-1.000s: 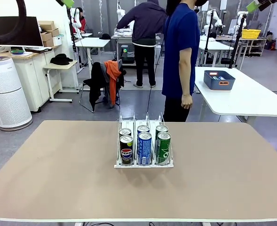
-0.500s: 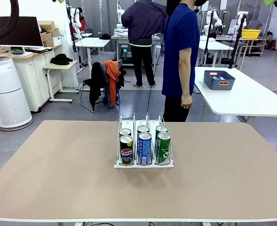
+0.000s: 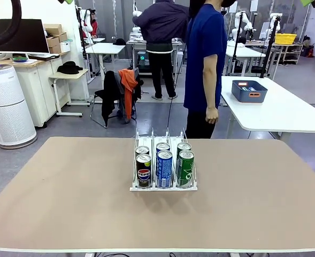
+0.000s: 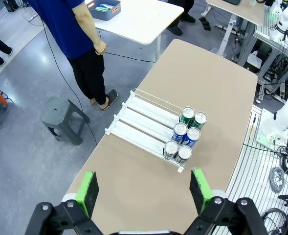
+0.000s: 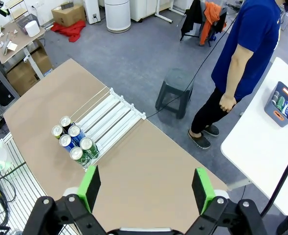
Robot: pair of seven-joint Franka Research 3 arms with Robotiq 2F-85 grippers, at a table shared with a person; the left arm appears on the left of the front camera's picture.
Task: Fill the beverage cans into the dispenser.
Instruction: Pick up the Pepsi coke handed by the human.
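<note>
My left tool [image 4: 144,178] and right tool [image 5: 144,175] hang wide open and empty, well above the worktop [image 4: 207,73]; six cans [image 4: 185,134] stand in the rack [image 4: 143,111] below.

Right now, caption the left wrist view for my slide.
Open left gripper high above the table; six cans stand two per lane at the dispenser's end away from the person.

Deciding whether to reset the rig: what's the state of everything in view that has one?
Dispenser: flat on the table, three lanes, each filled at the robot's end, far stretch bare.
Beverage cans: six, upright, two per lane.
Left gripper: open, empty, high over the table.
Right gripper: open, empty, high over the table.
Person's hand: hanging at the side, empty.
Blue bin: on the neighbouring white table, a few things inside.
</note>
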